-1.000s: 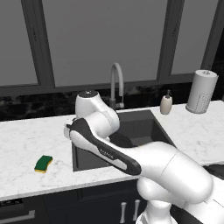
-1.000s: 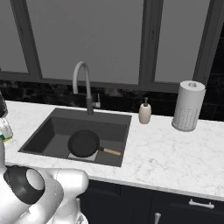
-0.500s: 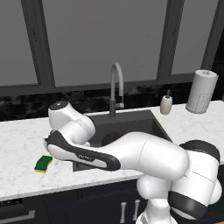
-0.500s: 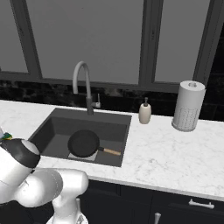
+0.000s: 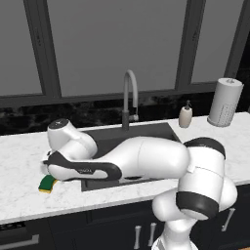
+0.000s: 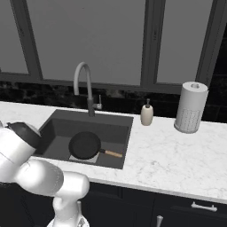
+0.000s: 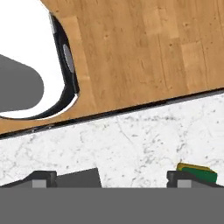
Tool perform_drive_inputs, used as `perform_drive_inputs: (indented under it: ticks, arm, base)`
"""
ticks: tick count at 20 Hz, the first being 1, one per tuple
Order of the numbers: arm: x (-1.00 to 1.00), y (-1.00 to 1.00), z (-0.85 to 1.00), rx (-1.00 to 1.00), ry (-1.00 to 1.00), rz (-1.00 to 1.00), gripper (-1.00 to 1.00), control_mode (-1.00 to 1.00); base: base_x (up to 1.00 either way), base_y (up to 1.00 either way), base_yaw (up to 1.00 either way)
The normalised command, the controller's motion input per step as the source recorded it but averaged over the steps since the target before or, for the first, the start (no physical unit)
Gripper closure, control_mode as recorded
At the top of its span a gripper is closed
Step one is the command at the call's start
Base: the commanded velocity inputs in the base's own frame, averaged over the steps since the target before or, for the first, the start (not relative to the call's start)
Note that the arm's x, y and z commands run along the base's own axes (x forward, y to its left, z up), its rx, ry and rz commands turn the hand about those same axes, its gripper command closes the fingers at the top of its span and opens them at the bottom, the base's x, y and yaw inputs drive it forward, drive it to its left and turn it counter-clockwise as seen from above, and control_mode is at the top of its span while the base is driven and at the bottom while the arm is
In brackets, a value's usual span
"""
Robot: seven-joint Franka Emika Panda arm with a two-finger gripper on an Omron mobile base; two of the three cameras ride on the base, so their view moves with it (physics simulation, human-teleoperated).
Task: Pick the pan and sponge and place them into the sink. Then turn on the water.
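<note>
Already lying in the sink (image 6: 55, 129), the pan (image 6: 85, 145); spread wide and empty over the counter (image 7: 131, 144) beside the sponge (image 7: 197, 173), the end effector (image 7: 111, 177), probably for grasping it next.

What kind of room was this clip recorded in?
A kitchen, rendered rather than real. A dark recessed sink with an arched faucet sits in a white marble counter, with a soap dispenser and paper towel roll beneath large windows.
</note>
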Motion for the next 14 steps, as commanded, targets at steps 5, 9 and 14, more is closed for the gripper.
perform_drive_inputs:
  ticks: [5,9,14]
  arm:
    - [0.55,0.55,-0.12,0.01,0.00,0.15,-1.00,-1.00]
    - [0.30,0.67,-0.16,0.00,0.00,0.02,-1.00,-1.00]
    - [0.07,0.55,-0.22,0.00,0.02,-0.13,-1.00,-1.00]
  base:
    - [0.00,0.00,0.00]
    - [0.00,0.00,0.00]
    - [0.00,0.00,0.00]
